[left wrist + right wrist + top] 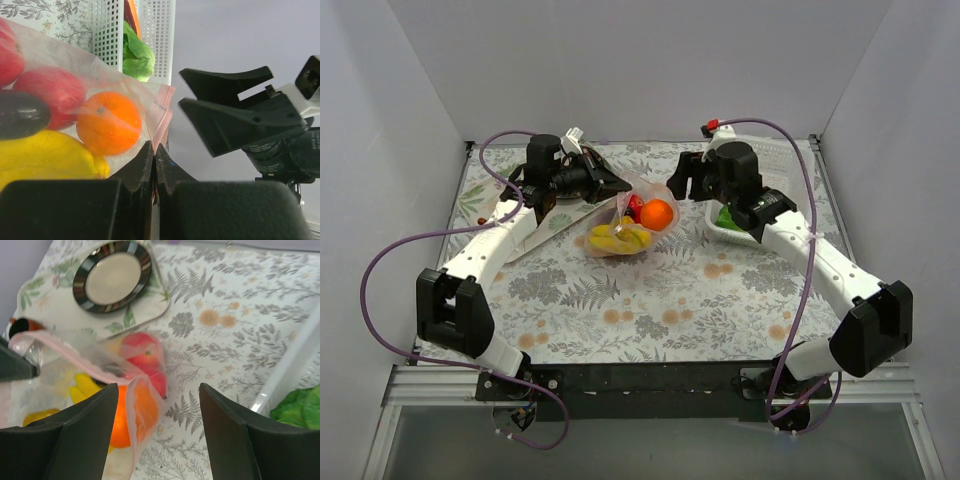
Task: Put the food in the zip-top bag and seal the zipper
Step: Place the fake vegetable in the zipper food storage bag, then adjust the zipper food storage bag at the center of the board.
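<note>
Left end effector [154,150]: fingers are pressing tight together, and I'm pinching the pale-pink zipper [162,112] at one corner of the bag's mouth.
Right end effector [159,390]: fingers are standing wide apart and gripping nothing. I'm hovering it just over the open mouth, facing my left one from the basket side.
Zip-top bag [620,215]: it's lying around the middle of the table [620,300], between my two arms. It's crinkly and clear, and the mouth is gaping toward my right wrist camera.
Zipper: the strip is running loose from my left fingers across the opening, and the two sides aren't pressed shut.
Inside the bag: the orange [109,122] is sitting nearest the mouth. The red round fruits [50,87] are right behind it, and the dark eggplant [20,114] is touching them. The yellow banana [618,240] is sitting at the near end.
Green leafy piece [136,55]: it's not in the bag. It's sitting in the white slotted basket [150,30] off to the right, under my right arm.
Plate [112,277]: it's round with a dark striped rim, resting on a leaf-print mat [150,310] past the bag on my left arm's side.
Can't tell: the wrist views are showing other yellow bits in the bag, but they're too blurry for me to name.
</note>
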Controlling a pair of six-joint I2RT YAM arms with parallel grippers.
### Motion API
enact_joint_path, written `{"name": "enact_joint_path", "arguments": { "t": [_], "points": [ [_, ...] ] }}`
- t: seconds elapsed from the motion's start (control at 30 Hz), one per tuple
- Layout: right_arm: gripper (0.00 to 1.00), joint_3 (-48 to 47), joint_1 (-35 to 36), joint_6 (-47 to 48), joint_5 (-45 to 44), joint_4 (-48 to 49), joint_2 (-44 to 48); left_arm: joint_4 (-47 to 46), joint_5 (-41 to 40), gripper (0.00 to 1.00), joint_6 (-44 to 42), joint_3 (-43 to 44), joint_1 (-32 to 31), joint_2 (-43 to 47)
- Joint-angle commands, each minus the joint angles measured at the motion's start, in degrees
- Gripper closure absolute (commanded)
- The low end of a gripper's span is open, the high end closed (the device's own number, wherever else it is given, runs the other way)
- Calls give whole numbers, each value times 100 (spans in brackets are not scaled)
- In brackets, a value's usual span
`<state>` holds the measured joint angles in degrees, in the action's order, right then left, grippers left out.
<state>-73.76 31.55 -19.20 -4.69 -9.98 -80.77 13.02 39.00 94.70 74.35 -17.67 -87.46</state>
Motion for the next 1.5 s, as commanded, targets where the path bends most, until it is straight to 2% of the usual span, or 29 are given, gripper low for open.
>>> {"name": "enact_joint_path", "arguments": {
  "t": [0.0, 0.2, 0.33, 0.43, 0.47, 0.53, 0.57, 0.63, 0.7, 0.73, 0.8, 0.83, 0.93, 0.97, 1.0, 1.1, 1.23, 1.27, 1.37, 1.47],
  "points": [
    [28, 160, 44, 434, 1127, 268, 35, 140, -7, 100, -258, 62, 36, 273],
    [32, 239, 202, 602, 944, 242, 35, 175, 11, 100, -294, 115, 36, 239],
    [42, -76, 325, 637, 786, -30, -315, 184, 72, 100, -329, 185, 36, 194],
    [57, -619, 361, 471, 339, -539, -693, 192, 116, 100, -381, 186, 36, 177],
    [65, -762, 361, 305, 76, -697, -860, 201, 142, 100, -408, 185, 44, 168],
    [73, -1339, 361, 172, -145, -1180, -1036, 193, 221, 100, -513, 203, 36, 142],
    [87, -1569, 369, 58, -381, -1373, -1220, 201, 309, 100, -583, 203, 36, 107],
    [99, -2114, 404, 4, -672, -2024, -1405, 236, 345, 96, -767, 282, 1, 71],
    [99, -2853, 405, 30, -972, -2541, -1678, 254, 284, 87, -1189, 317, -34, 97],
    [99, -3081, 405, 30, -1033, -2718, -1783, 254, 179, 74, -1390, 326, -104, 132],
    [99, -3854, 405, 30, -1131, -3140, -2178, 79, -389, 61, -1822, 178, -219, 448],
    [99, -4074, 405, 48, -1113, -3446, -2293, -26, -594, 47, -1936, 81, -332, 632],
    [99, -4489, 405, 48, -1096, -3695, -2557, -667, -1297, 31, -2157, -560, -412, 1484],
    [99, -4542, 405, 48, -1130, -3722, -2627, -947, -1490, 28, -2174, -753, -421, 1686],
    [99, -4638, 405, 48, -1157, -3757, -2645, -1054, -1823, 28, -2244, -1051, -421, 2115],
    [99, -4657, 405, 22, -1157, -3775, -2698, -1458, -2150, 28, -2429, -1701, -430, 2697],
    [99, -4657, 378, -13, -1096, -3810, -2830, -2188, -2003, 28, -3068, -2704, -500, 3864],
    [99, -4648, 361, -48, -1078, -3810, -2856, -2346, -1932, 30, -3236, -2889, -587, 4007],
    [99, -4630, 352, -57, -1069, -3784, -2874, -2610, -2387, 37, -3659, -3400, -1018, 4307],
    [99, -4630, 317, -66, -1043, -3766, -2865, -2786, -2529, 42, -3809, -3567, -1265, 4124]
  ]
}}
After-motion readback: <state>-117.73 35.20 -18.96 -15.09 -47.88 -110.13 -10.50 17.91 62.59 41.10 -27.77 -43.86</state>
